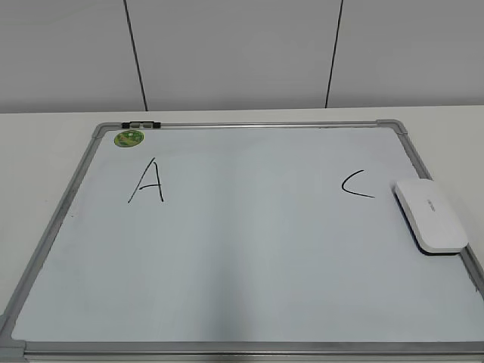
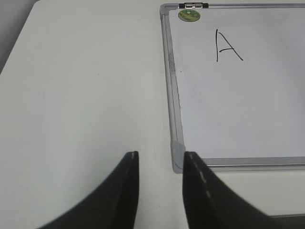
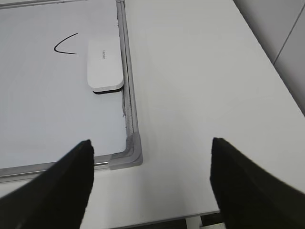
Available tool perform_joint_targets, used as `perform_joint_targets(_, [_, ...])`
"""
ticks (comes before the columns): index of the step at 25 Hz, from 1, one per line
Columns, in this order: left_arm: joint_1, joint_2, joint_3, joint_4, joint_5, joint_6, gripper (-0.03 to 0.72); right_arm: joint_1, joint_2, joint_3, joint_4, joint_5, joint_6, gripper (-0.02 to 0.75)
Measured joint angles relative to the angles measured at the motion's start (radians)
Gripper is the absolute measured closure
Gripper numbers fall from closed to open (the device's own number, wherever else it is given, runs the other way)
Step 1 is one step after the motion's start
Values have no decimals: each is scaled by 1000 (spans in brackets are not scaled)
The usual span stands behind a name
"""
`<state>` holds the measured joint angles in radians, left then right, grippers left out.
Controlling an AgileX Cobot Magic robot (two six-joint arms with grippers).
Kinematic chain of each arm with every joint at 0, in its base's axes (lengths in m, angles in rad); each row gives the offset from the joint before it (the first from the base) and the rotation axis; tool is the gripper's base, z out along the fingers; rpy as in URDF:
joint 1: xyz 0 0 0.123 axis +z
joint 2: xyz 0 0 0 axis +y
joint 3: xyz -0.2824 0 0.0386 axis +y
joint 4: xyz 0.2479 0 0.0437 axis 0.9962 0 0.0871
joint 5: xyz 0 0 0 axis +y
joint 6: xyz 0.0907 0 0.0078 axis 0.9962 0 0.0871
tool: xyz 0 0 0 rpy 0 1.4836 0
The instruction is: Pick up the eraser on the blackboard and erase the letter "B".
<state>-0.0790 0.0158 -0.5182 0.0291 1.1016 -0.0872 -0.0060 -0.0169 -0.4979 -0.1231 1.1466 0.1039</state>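
My right jaws were wide open and my left only slightly, both empty, and the eraser (image 3: pixel 105 64) lay on the blackboard (image 3: pixel 127 107) beside its right edge, looking light, hard and smooth, best pinched across its long sides.

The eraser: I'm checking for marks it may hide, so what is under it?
The white rounded plastic eraser lies on the white metal-framed blackboard; a dark underside edge shows. Any ink beneath is covered.

One blackboard (image 1: pixel 68 198), one eraser (image 1: pixel 429 214), two letters, one sticker (image 1: pixel 128 138), one clip (image 1: pixel 141 123).
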Motion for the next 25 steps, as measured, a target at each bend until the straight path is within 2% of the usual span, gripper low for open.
perform_joint_targets(25, [0, 0, 0, 0, 0, 0, 447, 0, -2, 0, 0, 1, 0, 174])
